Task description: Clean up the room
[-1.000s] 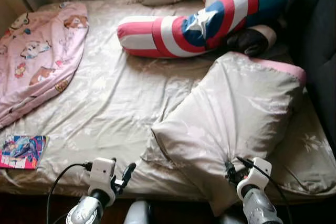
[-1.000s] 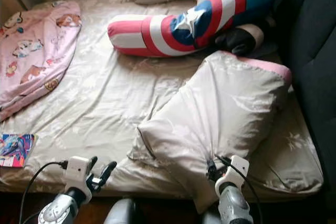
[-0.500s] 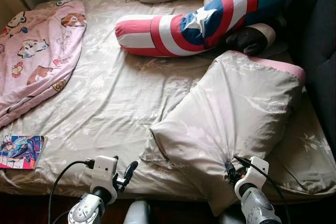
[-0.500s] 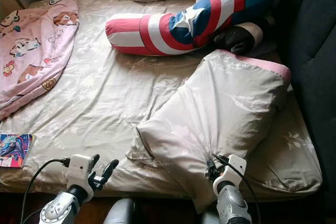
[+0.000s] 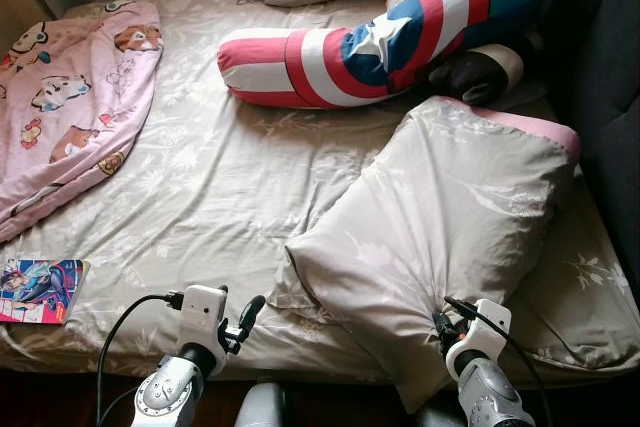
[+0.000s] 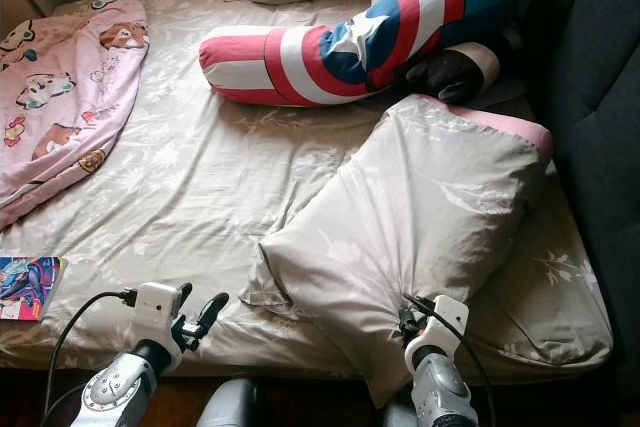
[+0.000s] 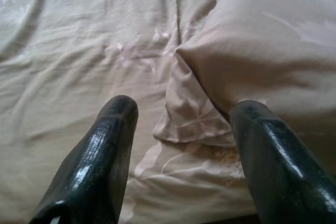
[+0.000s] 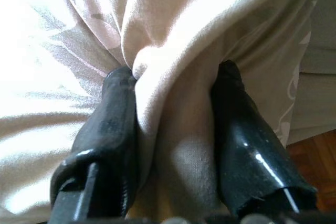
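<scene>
Soft daylight, eye views sharp; right wrist view overexposed on pillow (image 8: 173, 35); left wrist view slightly soft

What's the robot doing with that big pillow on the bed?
The robot stands at the side of the bed, tidying up. Its right pincer has pinched the near end of the big beige pillow, with a fold of the cover squeezed between its fingers. The left pincer is open and empty, pointing at the pillow's near corner. A striped star bolster lies farther across the bed, a pink blanket lies on the left, and a comic book sits near the front edge.
</scene>
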### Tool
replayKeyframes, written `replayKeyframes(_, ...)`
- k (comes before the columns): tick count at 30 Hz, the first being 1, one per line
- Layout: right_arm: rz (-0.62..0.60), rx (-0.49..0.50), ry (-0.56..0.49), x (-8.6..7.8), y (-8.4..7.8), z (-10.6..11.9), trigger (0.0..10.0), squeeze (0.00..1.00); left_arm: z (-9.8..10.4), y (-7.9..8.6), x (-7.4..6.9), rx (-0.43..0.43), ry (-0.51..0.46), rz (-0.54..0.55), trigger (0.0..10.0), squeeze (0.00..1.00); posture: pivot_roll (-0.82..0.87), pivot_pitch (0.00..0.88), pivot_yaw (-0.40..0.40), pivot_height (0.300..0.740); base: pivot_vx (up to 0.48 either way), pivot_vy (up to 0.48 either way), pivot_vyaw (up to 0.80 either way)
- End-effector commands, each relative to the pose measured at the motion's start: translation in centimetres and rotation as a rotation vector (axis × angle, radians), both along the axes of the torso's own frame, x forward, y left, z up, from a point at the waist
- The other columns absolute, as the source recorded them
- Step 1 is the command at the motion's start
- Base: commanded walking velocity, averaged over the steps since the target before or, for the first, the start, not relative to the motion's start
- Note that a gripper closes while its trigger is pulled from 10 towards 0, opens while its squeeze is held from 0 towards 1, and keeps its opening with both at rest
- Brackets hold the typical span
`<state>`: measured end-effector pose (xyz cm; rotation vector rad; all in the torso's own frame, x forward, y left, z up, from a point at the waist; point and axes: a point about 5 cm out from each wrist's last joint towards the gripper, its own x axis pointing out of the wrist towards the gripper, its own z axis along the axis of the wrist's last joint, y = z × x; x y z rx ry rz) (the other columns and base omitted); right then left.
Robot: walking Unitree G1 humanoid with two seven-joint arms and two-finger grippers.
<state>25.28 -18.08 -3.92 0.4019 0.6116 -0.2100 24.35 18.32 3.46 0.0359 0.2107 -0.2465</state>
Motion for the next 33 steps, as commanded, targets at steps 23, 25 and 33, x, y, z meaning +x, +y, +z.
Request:
replayKeyframes(23, -0.378, -0.231, 0.004, -1.0, -13.3, 3.6, 0.0, 0.00, -0.5, -1.1, 2.6, -0.028, -0.007, 0.034, 10.0, 0.00, 0.01, 0.114, 0.082, 0.662, 0.000, 0.000, 0.00)
replayKeyframes(25, -0.416, -0.257, -0.026, -0.8, -14.8, 4.8, 0.0, 0.00, -0.6, -1.0, 2.8, -0.028, -0.009, 0.035, 10.0, 0.00, 0.00, 0.111, 0.081, 0.662, 0.000, 0.000, 0.00)
replayKeyframes(33, -0.551, -0.427, -0.135, -0.8, -21.7, 11.0, 0.0, 0.00, -0.6, -1.2, 3.3, -0.030, -0.018, 0.038, 10.0, 0.00, -0.02, 0.091, 0.076, 0.662, 0.000, 0.000, 0.00)
